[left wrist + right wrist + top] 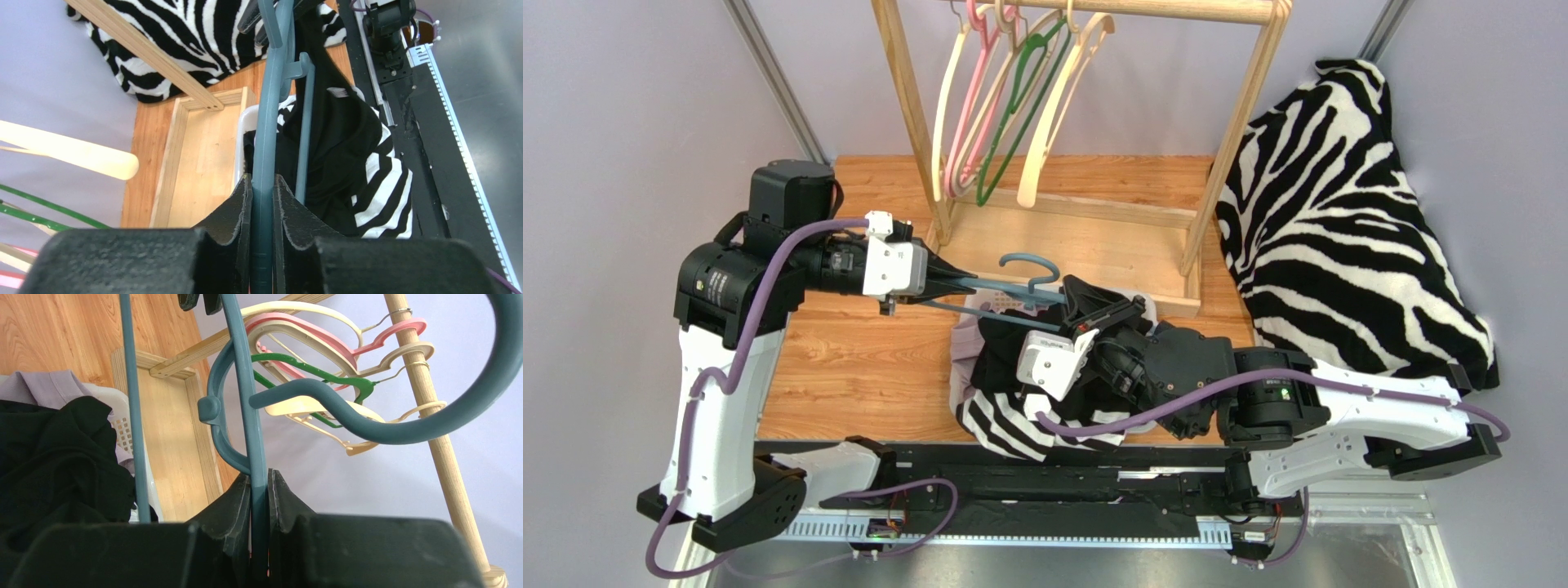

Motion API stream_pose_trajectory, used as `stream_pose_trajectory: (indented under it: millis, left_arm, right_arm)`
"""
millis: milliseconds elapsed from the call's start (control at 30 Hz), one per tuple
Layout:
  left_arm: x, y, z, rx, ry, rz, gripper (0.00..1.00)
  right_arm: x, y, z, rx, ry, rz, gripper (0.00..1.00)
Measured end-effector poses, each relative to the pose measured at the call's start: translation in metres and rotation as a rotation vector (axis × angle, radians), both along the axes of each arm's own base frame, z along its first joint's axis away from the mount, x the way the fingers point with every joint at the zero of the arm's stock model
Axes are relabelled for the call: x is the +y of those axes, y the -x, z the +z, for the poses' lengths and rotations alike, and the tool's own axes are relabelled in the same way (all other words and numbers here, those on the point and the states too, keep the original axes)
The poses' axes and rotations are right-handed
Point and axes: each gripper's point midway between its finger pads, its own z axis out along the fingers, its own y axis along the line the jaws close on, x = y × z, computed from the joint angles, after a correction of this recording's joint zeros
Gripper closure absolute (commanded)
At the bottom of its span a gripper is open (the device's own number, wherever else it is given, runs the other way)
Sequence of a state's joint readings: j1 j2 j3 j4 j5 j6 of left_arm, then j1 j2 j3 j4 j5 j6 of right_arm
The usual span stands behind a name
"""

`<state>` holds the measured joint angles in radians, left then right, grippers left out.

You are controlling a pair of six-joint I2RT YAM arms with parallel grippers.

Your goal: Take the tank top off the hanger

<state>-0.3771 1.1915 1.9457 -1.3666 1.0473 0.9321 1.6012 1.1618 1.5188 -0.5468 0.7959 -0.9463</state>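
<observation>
We have the left gripper (262, 187) pinched shut on one arm of the blue hanger (270, 110) and the right gripper (259, 484) clamped near its hook, just in front of the wooden rack (918, 123). The black tank top (334, 153) looks bunched on it there; with neither claw on cloth, a strap could snag or the thin bar twist free.
</observation>
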Motion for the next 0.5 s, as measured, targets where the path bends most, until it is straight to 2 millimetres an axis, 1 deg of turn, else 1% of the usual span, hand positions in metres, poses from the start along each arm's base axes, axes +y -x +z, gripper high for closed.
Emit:
stream_pose_trajectory:
  millis: [167,233,267,300,367,400,500]
  left_arm:
    - [0.0,0.004,-0.003,0.028,0.0,0.004,0.89]
    - [0.002,0.007,-0.005,0.037,-0.001,0.015,1.0]
    - [0.003,0.008,-0.009,0.054,-0.005,0.029,1.0]
    - [0.005,0.011,-0.013,0.079,-0.01,0.046,1.0]
    - [0.011,0.014,-0.024,0.149,-0.028,0.103,1.0]
    - [0.015,0.014,-0.031,0.181,-0.035,0.155,1.0]
    - [0.026,0.004,-0.039,0.185,-0.041,0.287,1.0]
  right_arm:
    - [0.0,-0.001,0.002,-0.01,0.002,-0.001,1.0]
    - [0.002,-0.001,-0.001,-0.011,0.0,0.0,0.8]
    - [0.003,-0.001,-0.003,-0.011,0.002,-0.001,0.68]
    - [0.005,-0.002,-0.007,-0.007,0.003,-0.005,0.52]
    - [0.008,-0.005,-0.01,0.009,-0.02,-0.027,0.44]
    - [0.009,-0.009,-0.012,0.018,-0.03,-0.045,0.33]
    - [0.012,-0.014,-0.012,0.058,-0.09,-0.071,0.26]
